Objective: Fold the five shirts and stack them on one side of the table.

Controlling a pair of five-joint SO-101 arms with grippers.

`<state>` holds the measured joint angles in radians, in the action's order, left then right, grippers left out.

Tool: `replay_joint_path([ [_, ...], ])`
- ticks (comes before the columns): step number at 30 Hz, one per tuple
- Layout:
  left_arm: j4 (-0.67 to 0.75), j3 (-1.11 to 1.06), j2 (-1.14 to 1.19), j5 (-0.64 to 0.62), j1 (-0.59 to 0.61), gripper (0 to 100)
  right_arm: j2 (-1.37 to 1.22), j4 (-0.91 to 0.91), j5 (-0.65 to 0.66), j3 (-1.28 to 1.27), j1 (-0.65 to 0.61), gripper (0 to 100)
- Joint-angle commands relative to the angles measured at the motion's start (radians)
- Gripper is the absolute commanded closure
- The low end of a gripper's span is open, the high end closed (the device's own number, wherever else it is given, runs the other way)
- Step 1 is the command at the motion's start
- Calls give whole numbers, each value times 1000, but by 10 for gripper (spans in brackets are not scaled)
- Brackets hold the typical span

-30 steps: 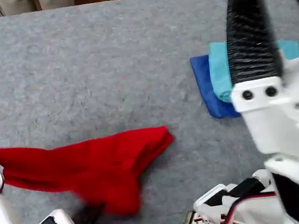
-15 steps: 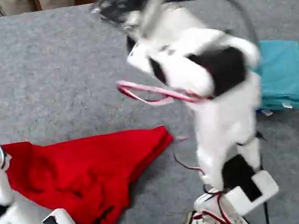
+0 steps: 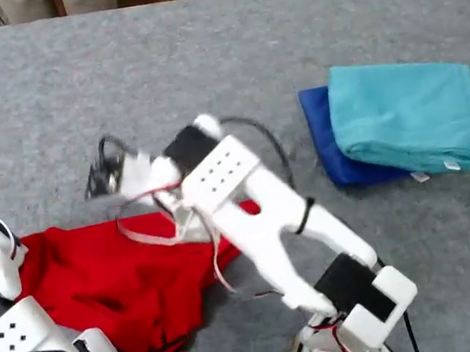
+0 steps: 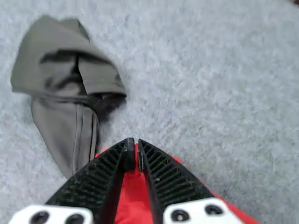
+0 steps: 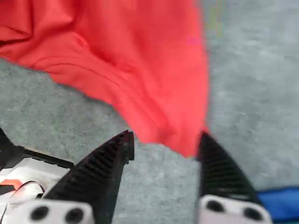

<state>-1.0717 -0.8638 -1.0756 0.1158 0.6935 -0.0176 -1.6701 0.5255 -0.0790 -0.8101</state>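
A crumpled red shirt (image 3: 118, 276) lies at the front left of the grey table. My left gripper (image 4: 133, 156) is shut on its edge, at the shirt's left end (image 3: 5, 256). The right arm (image 3: 228, 186) stretches low across the shirt from its base at the front. Its gripper (image 5: 163, 144) is open just above the red shirt (image 5: 140, 60), the fingers straddling the cloth's edge and holding nothing. A folded teal shirt (image 3: 406, 117) rests on a folded blue shirt (image 3: 326, 141) at the right. An olive shirt (image 4: 70, 100) lies rumpled beyond the left gripper.
Both arm bases stand at the table's front edge (image 3: 351, 317). Grey felt (image 3: 201, 58) covers the whole table, with open room at the back and in the middle. Loose red and white cables (image 3: 151, 231) hang from the right arm over the shirt.
The right arm has swung from upright over the teal stack down and left, over the red shirt. The shirt's left end has been drawn a little to the right.
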Motion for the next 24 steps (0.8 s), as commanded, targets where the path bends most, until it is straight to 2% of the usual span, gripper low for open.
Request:
replay_joint_path([
  [1,68,-58,-4,2,5,981,-5,110,15,-114,-28,682],
  [5,71,-84,-4,3,5,981,-35,247,41,-223,-28,680],
  [7,72,-97,-4,3,5,981,-85,287,63,-254,-27,716],
  [14,75,-157,-4,3,-2,981,-341,351,57,-183,94,995],
  [20,72,-166,-2,-3,-5,981,-417,259,58,30,282,994],
  [24,71,-196,-2,-5,-80,981,-424,227,64,202,367,994],
])
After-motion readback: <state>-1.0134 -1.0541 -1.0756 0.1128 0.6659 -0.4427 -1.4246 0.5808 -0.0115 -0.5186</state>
